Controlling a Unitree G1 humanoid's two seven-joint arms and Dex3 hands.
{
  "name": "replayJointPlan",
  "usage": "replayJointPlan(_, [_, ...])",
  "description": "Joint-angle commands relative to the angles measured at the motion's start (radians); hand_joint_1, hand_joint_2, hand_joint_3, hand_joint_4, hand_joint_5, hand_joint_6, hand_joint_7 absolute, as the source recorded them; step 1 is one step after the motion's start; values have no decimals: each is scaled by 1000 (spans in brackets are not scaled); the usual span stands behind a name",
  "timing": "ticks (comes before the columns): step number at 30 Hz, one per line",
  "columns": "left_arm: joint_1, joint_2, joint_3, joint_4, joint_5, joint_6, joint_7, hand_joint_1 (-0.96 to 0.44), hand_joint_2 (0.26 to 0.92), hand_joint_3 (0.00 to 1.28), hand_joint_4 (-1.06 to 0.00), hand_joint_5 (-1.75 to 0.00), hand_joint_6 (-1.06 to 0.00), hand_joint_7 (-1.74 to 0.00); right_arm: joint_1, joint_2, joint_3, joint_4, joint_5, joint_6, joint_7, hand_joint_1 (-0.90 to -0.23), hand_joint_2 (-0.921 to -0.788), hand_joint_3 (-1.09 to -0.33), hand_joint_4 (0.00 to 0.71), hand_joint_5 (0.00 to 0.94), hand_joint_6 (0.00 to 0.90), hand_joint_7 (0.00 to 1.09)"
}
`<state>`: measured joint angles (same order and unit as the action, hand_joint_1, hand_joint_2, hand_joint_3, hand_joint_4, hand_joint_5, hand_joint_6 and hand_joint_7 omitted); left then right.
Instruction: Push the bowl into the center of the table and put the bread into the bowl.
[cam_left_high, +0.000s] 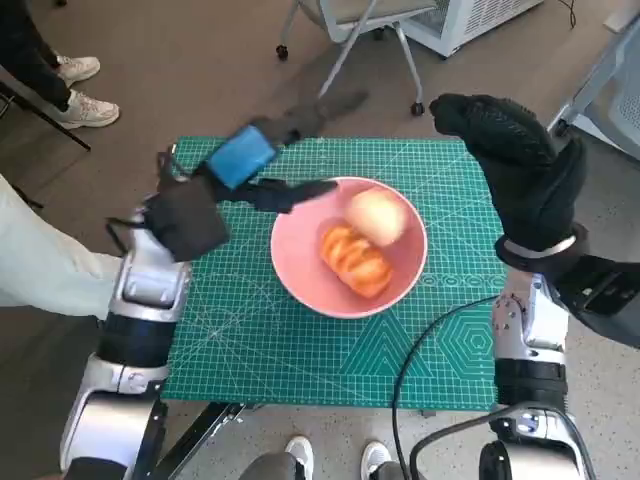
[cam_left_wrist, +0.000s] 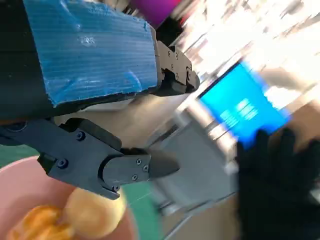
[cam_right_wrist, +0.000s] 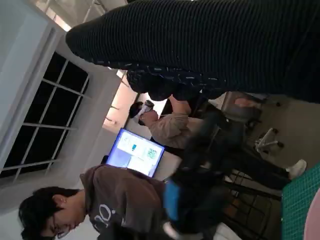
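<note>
Both of my pale arms come up from the near edge of the green mat (cam_left_high: 300, 350), which covers the small table. On the left, my left hand (cam_left_high: 225, 185) floats above the far left part of the mat, with its blue-taped back facing up. Its black fingers (cam_left_high: 295, 193) are spread and point toward the bowl's rim. They hold nothing. From the camera behind this hand, one fingertip hangs well clear of the bowl's edge, and it does not touch.

Next comes the pink bowl (cam_left_high: 300, 270). It sits near the middle of the mat. Inside it lie two pieces of bread, touching each other. The orange twisted bread (cam_left_high: 355, 260) is nearer to me. The pale round bun (cam_left_high: 377, 215) rests against the far side of the bowl.

On the right, my right hand (cam_left_high: 510, 150) in its black knitted glove is lifted above the far right corner of the table. It looks empty, but its fingers are hard to make out, so I cannot say how wide it is.

White shoes (cam_left_high: 80, 90) of a person show on the floor at the far left.
</note>
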<state>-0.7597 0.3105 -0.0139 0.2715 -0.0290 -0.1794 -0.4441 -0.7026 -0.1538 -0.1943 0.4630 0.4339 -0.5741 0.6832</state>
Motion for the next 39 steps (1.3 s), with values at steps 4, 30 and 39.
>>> replayJointPlan(4, [73, -65, 89, -93, -112, -38, 67, -745, 921, 797, -145, -4, -221, -8, -8, -5, -5, 10, 1, 10, -3, -642, -921, -717, 154, 1, -1, 451])
replayJointPlan(30, [184, -218, 133, -142, -219, -236, 141, -775, 921, 660, -169, -7, -252, -41, -52, -7, -33, 12, 2, -8, -14, -648, -921, -623, 196, 3, 138, 307])
replayJointPlan(39, [182, -201, 115, -111, -183, -293, 121, -761, 921, 694, -140, 0, -216, -29, -64, -14, -41, 34, -5, -39, -15, -639, -921, -618, 201, 2, 160, 273])
